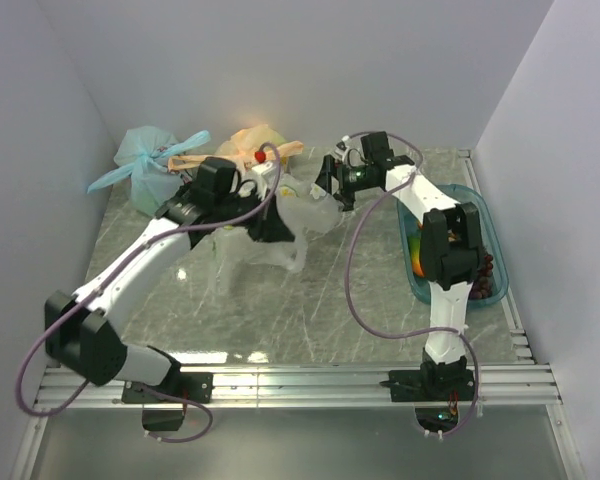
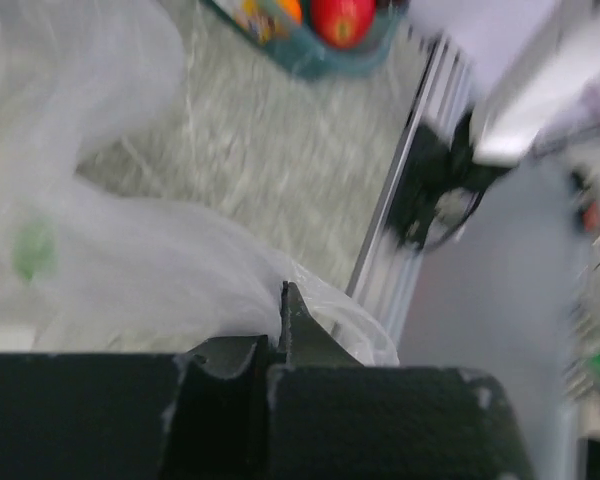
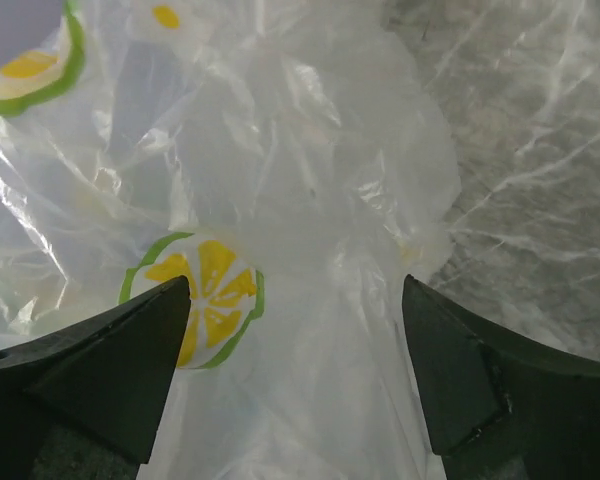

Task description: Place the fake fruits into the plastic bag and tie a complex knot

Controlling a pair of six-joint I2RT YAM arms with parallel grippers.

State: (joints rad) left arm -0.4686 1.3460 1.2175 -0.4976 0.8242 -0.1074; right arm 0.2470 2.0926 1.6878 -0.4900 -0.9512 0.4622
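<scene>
The plastic bag (image 1: 280, 240) hangs crumpled over the middle of the table, clear film with lemon-slice prints (image 3: 205, 295). My left gripper (image 1: 268, 218) is shut on a fold of the plastic bag (image 2: 130, 260), and film spreads out on both sides of the closed tips (image 2: 284, 300). My right gripper (image 1: 335, 188) hovers just above the bag's right side. Its jaws stand wide open over the film (image 3: 310, 250) with nothing clamped between them. Fake fruits (image 1: 417, 252) sit in the blue tray (image 1: 485, 225); a red one (image 2: 340, 18) shows in the left wrist view. No knot shows on the clear bag.
A tied light blue bag (image 1: 148, 165) and an orange-yellow bag (image 1: 255, 140) stand at the back left. The tray lies along the right wall beside the right arm. An aluminium rail (image 1: 300, 385) runs along the table's near edge.
</scene>
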